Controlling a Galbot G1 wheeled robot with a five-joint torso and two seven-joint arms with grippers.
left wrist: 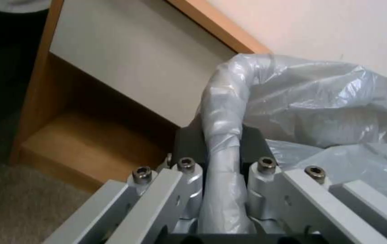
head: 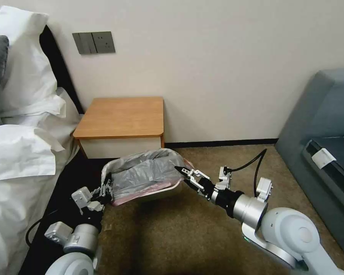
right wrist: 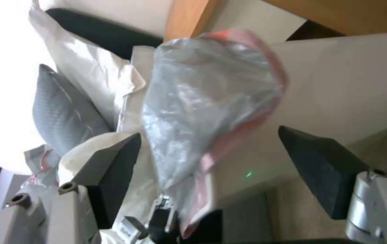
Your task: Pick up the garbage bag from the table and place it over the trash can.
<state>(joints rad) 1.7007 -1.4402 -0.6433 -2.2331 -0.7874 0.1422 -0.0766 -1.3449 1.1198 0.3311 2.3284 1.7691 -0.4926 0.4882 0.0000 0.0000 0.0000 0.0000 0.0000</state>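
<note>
Both grippers worked at the trash can (head: 168, 190), which was held up off the carpet (head: 202, 244) just in front of the table (head: 120, 116), lower than its top. The left gripper (head: 105, 190) sat at the can's left end, its fingers (left wrist: 189, 189) clenched on a twisted band of the garbage bag (head: 149, 173) (the left wrist view showed the grey plastic pinched tight between the two pads and running up over the rim). The right gripper (head: 183, 170) reached in at the can's right end, its jaws spread wide and holding nothing; in its own wrist view a bunched fold of the bag (right wrist: 207, 101) with a pinkish edge hung loose between the two dark fingertips (right wrist: 320, 169), touching neither that I could tell. The bag itself lay draped over the can, crinkled across the opening and lapped over the far rim, with pink edging showing along the near side. The table top was bare wood, with the white bed linen (head: 23, 152) beside its left edge.
</note>
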